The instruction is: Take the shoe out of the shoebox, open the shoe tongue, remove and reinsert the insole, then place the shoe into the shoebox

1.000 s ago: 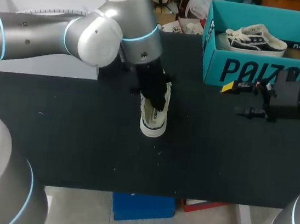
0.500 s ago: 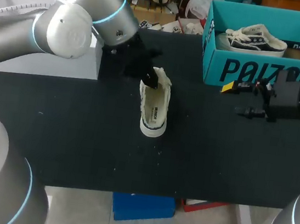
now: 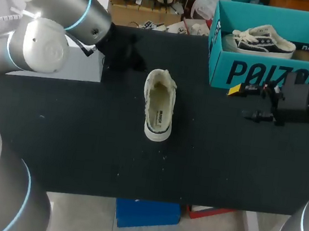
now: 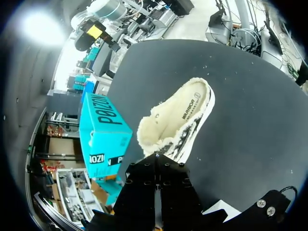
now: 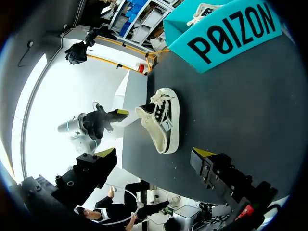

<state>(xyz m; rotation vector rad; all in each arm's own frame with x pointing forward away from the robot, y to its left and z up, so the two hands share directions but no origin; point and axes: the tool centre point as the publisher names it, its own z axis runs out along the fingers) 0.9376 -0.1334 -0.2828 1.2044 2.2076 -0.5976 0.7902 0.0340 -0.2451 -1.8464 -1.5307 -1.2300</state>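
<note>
– Cream fleece showing: shoe [image 3: 160,105] out of the teal shoebox [image 3: 265,76], upright mid-table on the black table [image 3: 83,140], heel end near, mouth gaping. Which step?
– Tongue [image 3: 160,77] looks laid open at the far end, so insole [image 4: 178,115] removal next, by the look. Calls for dipping fingertips into the mouth, pinching the insole's edge, peeling up without dragging the shoe.
– Left gripper [image 3: 129,58]?
– Sits far-left of the shoe, apart from it, no contact. Closed on nothing, going by the left wrist view; shoe just ahead of it. Needs opening before any pinch.
– Right gripper [image 3: 246,102]?
– Hangs well right of the shoe, near the shoebox's front wall, spread wide, empty. Could steady the sole, probably.
– Anything boxed?
– Second shoe [image 3: 264,40], cream-laced, lying inside. Shoebox at far right.
</note>
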